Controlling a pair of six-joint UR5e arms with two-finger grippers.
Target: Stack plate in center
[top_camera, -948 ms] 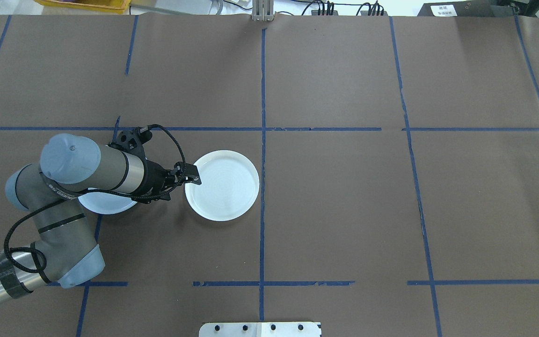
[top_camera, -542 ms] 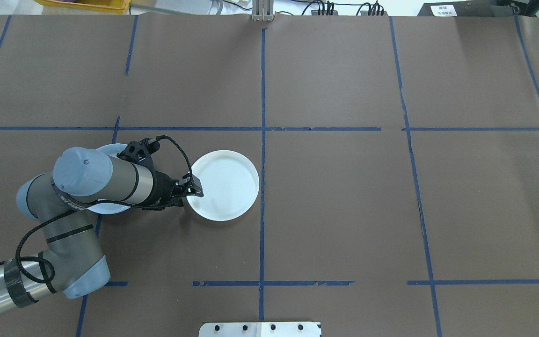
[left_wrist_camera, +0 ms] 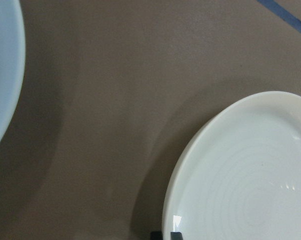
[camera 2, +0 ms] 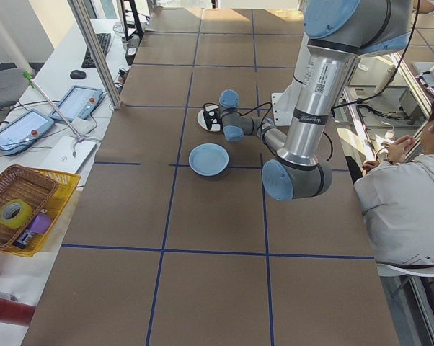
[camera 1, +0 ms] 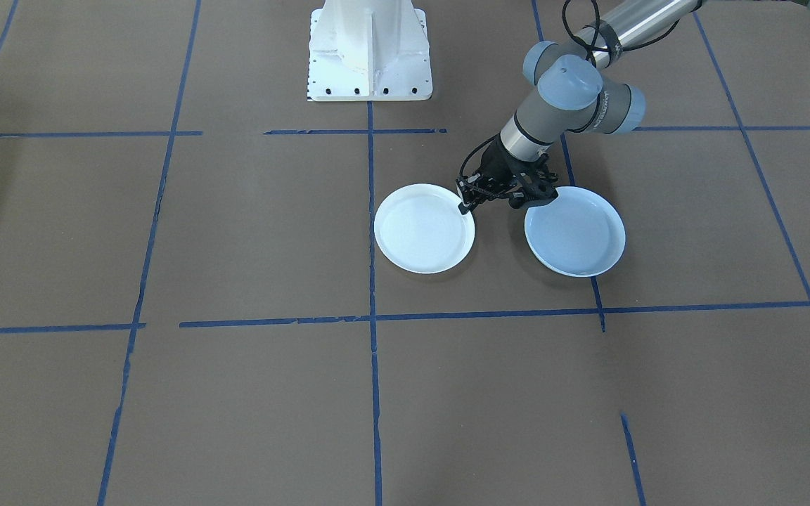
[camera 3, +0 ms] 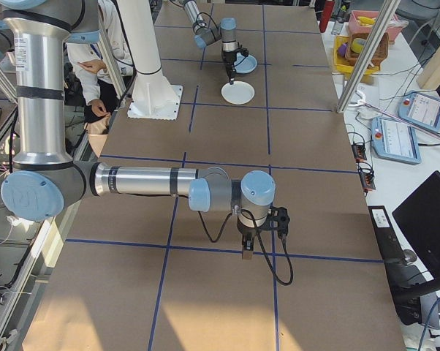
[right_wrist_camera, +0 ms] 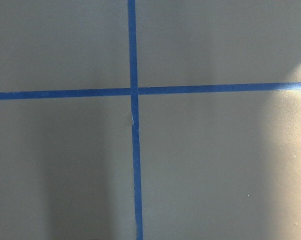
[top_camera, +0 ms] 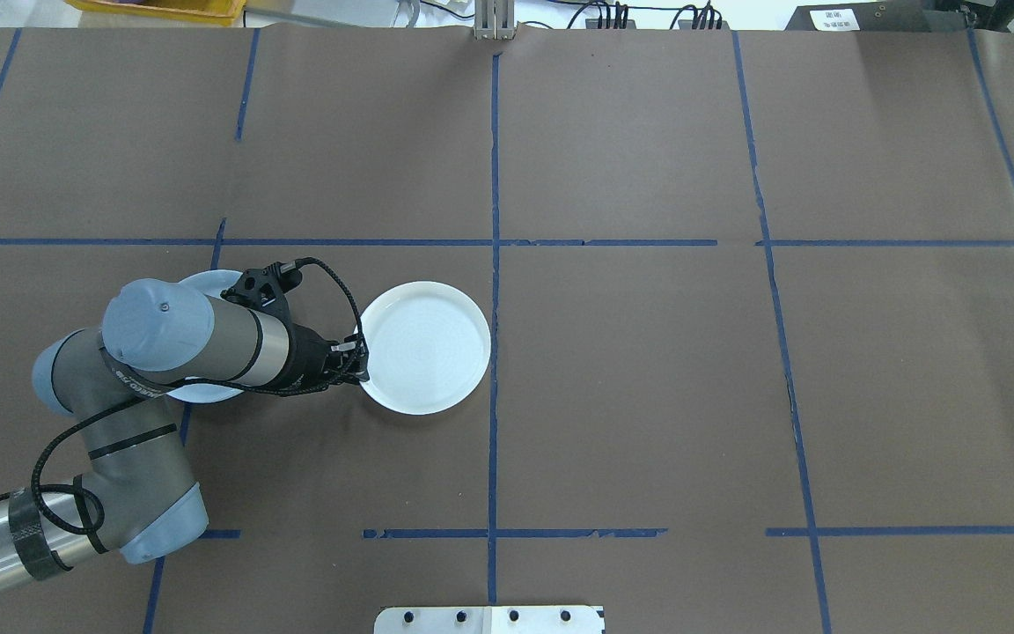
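A white plate with concentric ring ridges (top_camera: pixel 424 348) (camera 1: pixel 424 228) lies flat just left of the table's middle line. My left gripper (top_camera: pixel 359 357) (camera 1: pixel 465 204) is at that plate's rim, on the side toward the other plate, shut on the rim; the left wrist view shows its dark tips close together at the ridged plate's (left_wrist_camera: pixel 245 185) edge. The smooth pale blue-grey plate (camera 1: pixel 574 230) (camera 2: pixel 208 159) lies further to my left, mostly under my forearm in the overhead view. My right gripper (camera 3: pixel 247 252) hangs over bare table near the far end; I cannot tell its state.
Blue tape lines (top_camera: pixel 494 264) divide the brown table covering. The robot's white base (camera 1: pixel 370 56) stands at the table's edge. A seated person (camera 2: pixel 404 202) is beside the table, and a basket (camera 2: pixel 22 209) and tablets lie on a side bench.
My left gripper dropped from above the ridged plate's edge down onto its rim. The plate slid slightly to the right. The forearm swung forward, uncovering the blue-grey plate's far edge.
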